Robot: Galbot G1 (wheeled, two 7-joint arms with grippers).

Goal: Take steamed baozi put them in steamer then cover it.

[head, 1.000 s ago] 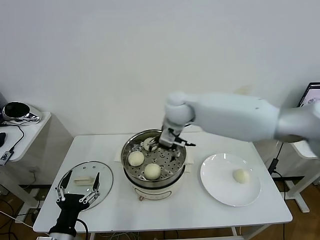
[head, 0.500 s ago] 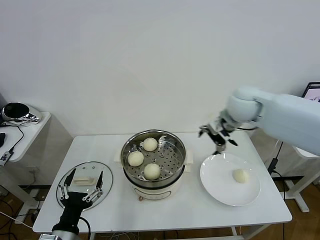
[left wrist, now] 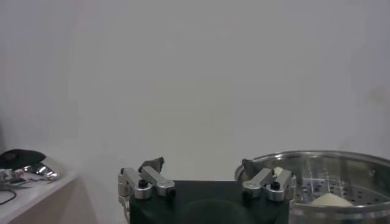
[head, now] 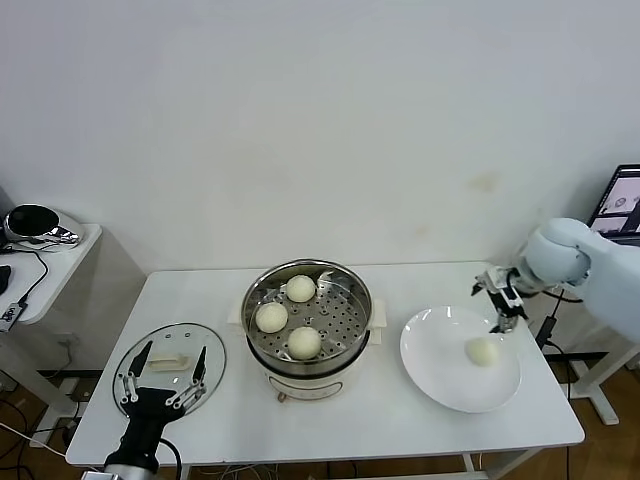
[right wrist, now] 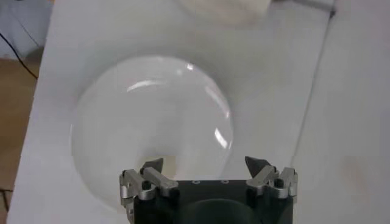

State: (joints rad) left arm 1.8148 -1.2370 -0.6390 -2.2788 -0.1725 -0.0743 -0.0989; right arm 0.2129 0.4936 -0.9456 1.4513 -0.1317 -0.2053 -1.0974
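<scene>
The steamer (head: pixel 307 322) stands mid-table with three steamed baozi on its tray: one at the back (head: pixel 300 288), one on the left (head: pixel 271 317) and one at the front (head: pixel 304 342). A fourth baozi (head: pixel 483 351) lies on the white plate (head: pixel 445 375). My right gripper (head: pixel 500 297) is open and empty above the plate's far right rim; its wrist view shows the open gripper (right wrist: pixel 204 163) over the plate (right wrist: pixel 152 115). The cover (head: pixel 205 350) lies flat at the table's left. My left gripper (head: pixel 163 385) is open over the cover's near edge. Its wrist view shows the open gripper (left wrist: pixel 201 165) and the steamer (left wrist: pixel 341 159).
A low side table (head: pixel 70 250) with a black and silver device (head: pixel 35 222) stands to the left. A monitor (head: pixel 620 200) shows at the right edge. The white table's front edge (head: pixel 330 452) is close below the steamer and plate.
My right arm has let go of a baozi at the back of the steamer and swung right, from over the pot to above the plate's far rim. The left gripper has barely moved.
</scene>
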